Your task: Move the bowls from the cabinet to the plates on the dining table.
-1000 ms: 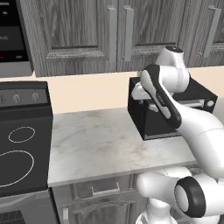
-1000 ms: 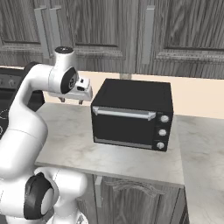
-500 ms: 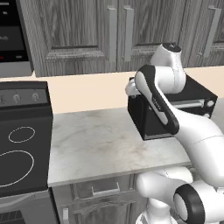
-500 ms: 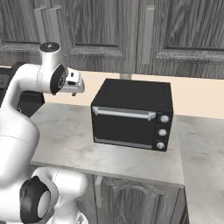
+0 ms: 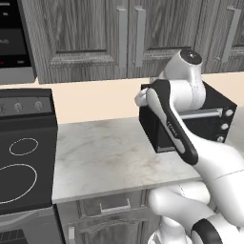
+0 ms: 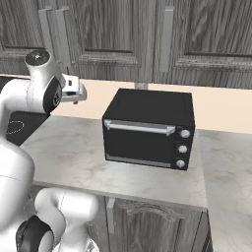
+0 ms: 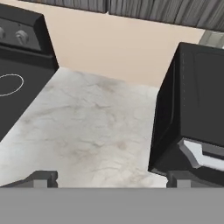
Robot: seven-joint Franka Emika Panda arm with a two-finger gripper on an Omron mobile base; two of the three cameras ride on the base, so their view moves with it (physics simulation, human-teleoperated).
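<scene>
Gripper (image 7: 109,177) spread wide and empty, held above the marbled desk (image 5: 105,157), between stove (image 5: 19,157) and black oven (image 6: 147,130). Cabinet (image 5: 124,38) doors above the backsplash are shut, handles (image 5: 139,35) upright; the bowls are presumably behind them, not visible, so which door hides them cannot be told. No plates to be seen on this stretch of desk.

Risks, as judged:
- Oven sits just beside the arm (image 5: 171,124); a swing toward it could clip the oven's corner.
- Reaching up to a handle from this low pose may strain the elbow.
- Picking the wrong door wastes a cycle.
- A door pulled open could hit the wrist.
</scene>
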